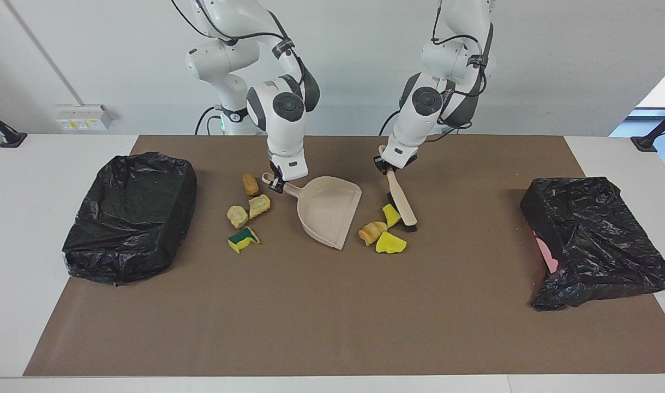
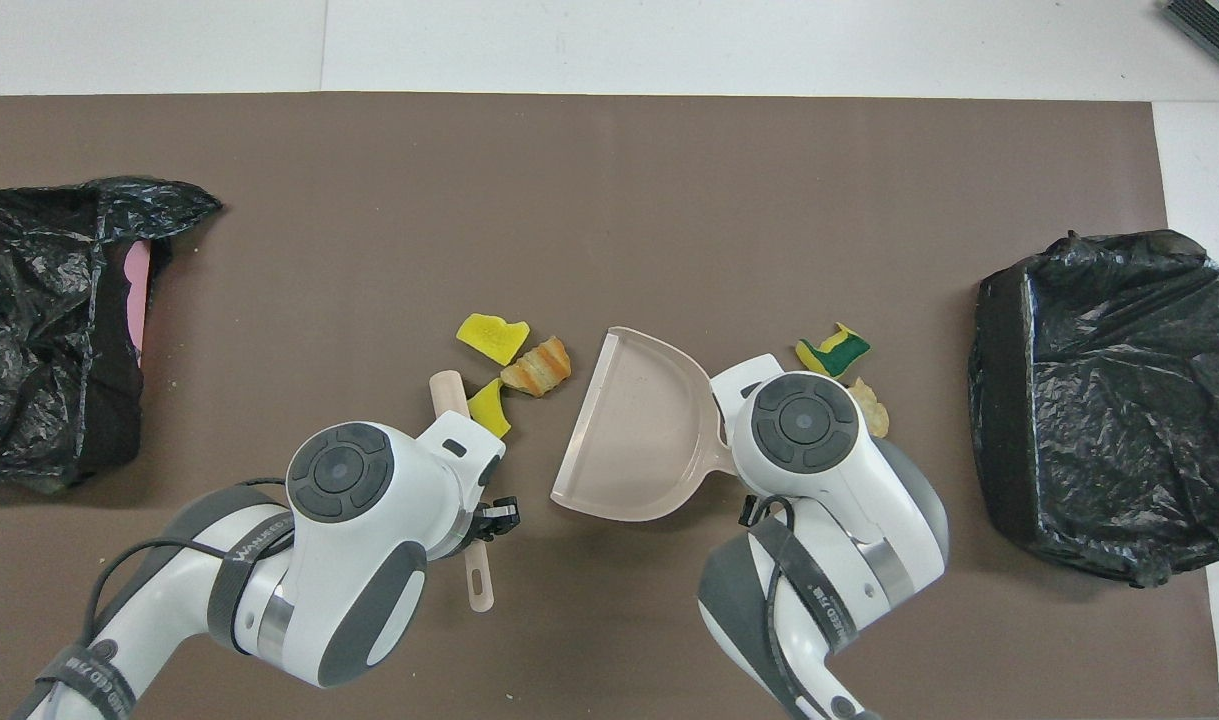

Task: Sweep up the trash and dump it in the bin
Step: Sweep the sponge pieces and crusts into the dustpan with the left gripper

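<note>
Trash scraps (image 1: pixel 383 231) at frame centre are bunching against the brush (image 1: pixel 402 203), which the left gripper (image 1: pixel 387 168) is clamping. Right gripper (image 1: pixel 277 184) is pinching the dustpan (image 1: pixel 330 211) handle; strokes should be running low toward its open lip.

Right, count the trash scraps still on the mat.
7. Three lie between the dustpan and brush. Four lie beside the dustpan's handle. None in the dustpan.
</note>
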Available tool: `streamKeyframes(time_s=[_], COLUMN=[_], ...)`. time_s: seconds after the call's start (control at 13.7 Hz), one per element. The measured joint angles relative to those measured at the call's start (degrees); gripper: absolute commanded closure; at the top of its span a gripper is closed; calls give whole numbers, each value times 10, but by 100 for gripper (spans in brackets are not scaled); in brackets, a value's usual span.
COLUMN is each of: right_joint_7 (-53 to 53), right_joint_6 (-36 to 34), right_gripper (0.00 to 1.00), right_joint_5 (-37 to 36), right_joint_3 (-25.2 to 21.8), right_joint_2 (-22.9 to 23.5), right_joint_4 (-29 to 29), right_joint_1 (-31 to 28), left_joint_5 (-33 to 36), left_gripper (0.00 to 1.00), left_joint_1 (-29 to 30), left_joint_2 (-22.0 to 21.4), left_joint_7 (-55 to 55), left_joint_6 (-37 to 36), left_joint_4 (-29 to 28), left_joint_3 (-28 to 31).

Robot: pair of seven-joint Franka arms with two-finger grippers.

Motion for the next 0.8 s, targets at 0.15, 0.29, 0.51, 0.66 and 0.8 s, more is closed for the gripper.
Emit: streamKeyframes(time_s=[0.15,0.29,0.51,0.66,0.8], right_joint_7=[1,2,2,2,2], right_joint_6=[0,0,0,0,0], right_gripper=[100,100,100,100,100], right_joint_5=[0,0,0,0,0], right_joint_3=[0,0,0,0,0], right_joint_2=[0,0,0,0,0], right_joint_4=[0,0,0,0,0], right_joint_1=[0,0,0,0,0], left_joint_5=[0,0,-1,-1,-1], left_gripper=[100,100,100,100,100], left_joint_1=[-12,-40,-90,-114,-119], left_joint_2=[0,0,0,0,1], left_joint_7=[40,79,106,108,111], left_joint_6=[8,25,38,38,30], left_joint_4=[0,1,5,15,31], left_joint_3=[-4,-7,-9,-10,-9])
